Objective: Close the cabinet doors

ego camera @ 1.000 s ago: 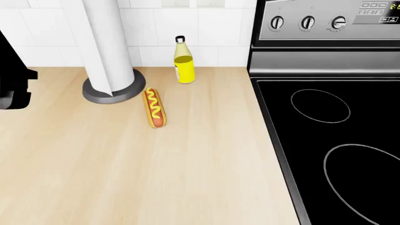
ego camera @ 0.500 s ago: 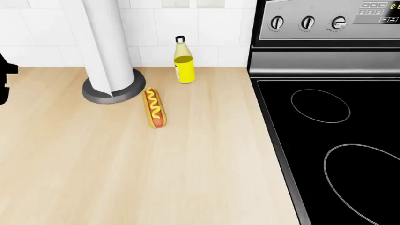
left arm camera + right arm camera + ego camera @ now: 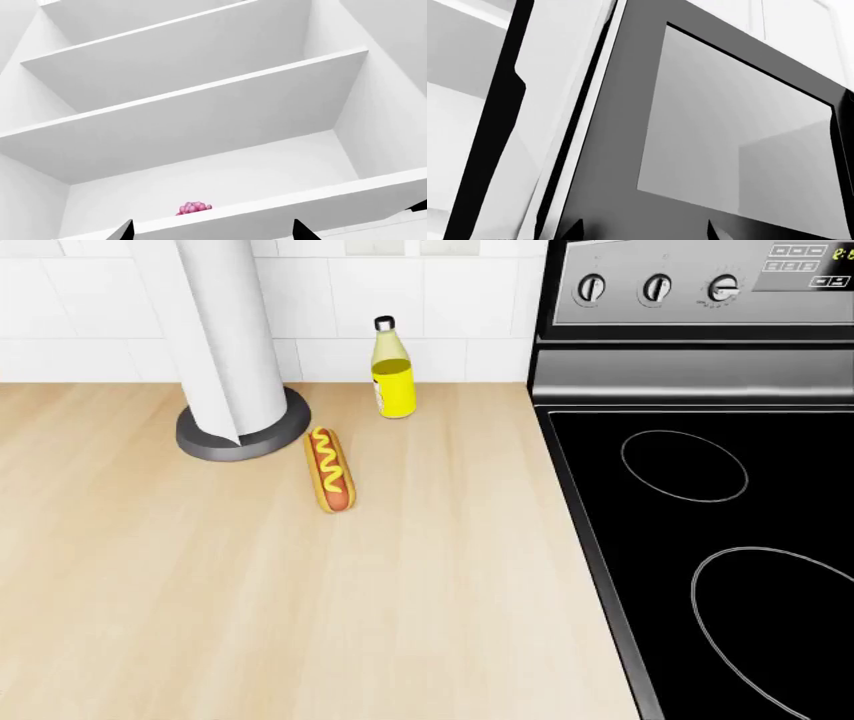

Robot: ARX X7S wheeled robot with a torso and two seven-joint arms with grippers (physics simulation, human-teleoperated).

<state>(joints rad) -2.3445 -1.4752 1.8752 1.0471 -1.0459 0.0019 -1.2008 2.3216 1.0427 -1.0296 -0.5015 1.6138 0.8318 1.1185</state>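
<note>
We see the cabinet (image 3: pixel 200 125) in the left wrist view, open, with its white shelves exposed; a pink bunch of grapes (image 3: pixel 194 208) rests on the lowest visible shelf, near the front edge. The left end effector (image 3: pixel 212 231) shows two dark fingertips spread apart below that shelf edge, released and holding nothing. In the right wrist view, the right end effector (image 3: pixel 644 231) shows two dark fingertips apart, released, in front of a dark panel with a grey window (image 3: pixel 734 135); we cannot tell whether this panel belongs to the cabinet. In the head view, neither arm appears. On the tabletop (image 3: pixel 267 620), the hot dog (image 3: pixel 330 470) lies just beside the paper towel roll (image 3: pixel 234 350), the yellow bottle (image 3: pixel 391 370) stands near the roll by the tiled wall, and the stove (image 3: pixel 707 540) adjoins the tabletop well apart from the roll.
</note>
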